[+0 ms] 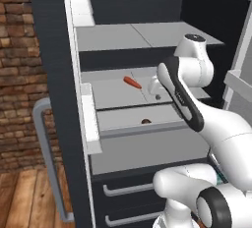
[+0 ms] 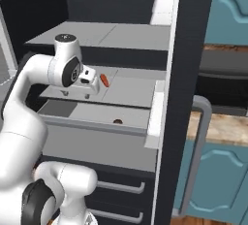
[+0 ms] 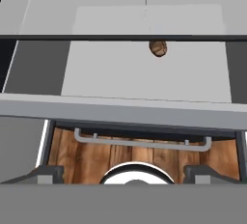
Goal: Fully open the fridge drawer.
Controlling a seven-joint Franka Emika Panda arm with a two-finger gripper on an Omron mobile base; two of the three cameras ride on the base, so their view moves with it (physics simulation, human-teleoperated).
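Looking down through the hand view, I see the fridge drawer [image 3: 144,73] just below my gripper [image 3: 123,177], its thin front lip crossing the picture from side to side. The drawer stands partly out from under the shelf [image 1: 147,35] above it, and in the left base view its tall plain front [image 1: 147,151] is forward of the dark drawers with bar handles [image 1: 125,188] beneath. A small brown thing [image 3: 158,48] lies on the drawer floor, and an orange thing, maybe a carrot [image 1: 132,82], lies on the shelf [image 1: 113,92] just over the drawer.

My gripper hangs over the drawer, near the middle of its width, not touching the lip as far as I can judge. The two fingertips [image 3: 46,174] stand wide apart, with nothing between them.

I judge the drawer is only partly open, so the pulling step is not finished. The next move calls for me to lower the gripper behind the lip, hook it, and draw straight toward the base, keeping level so the drawer does not jam.
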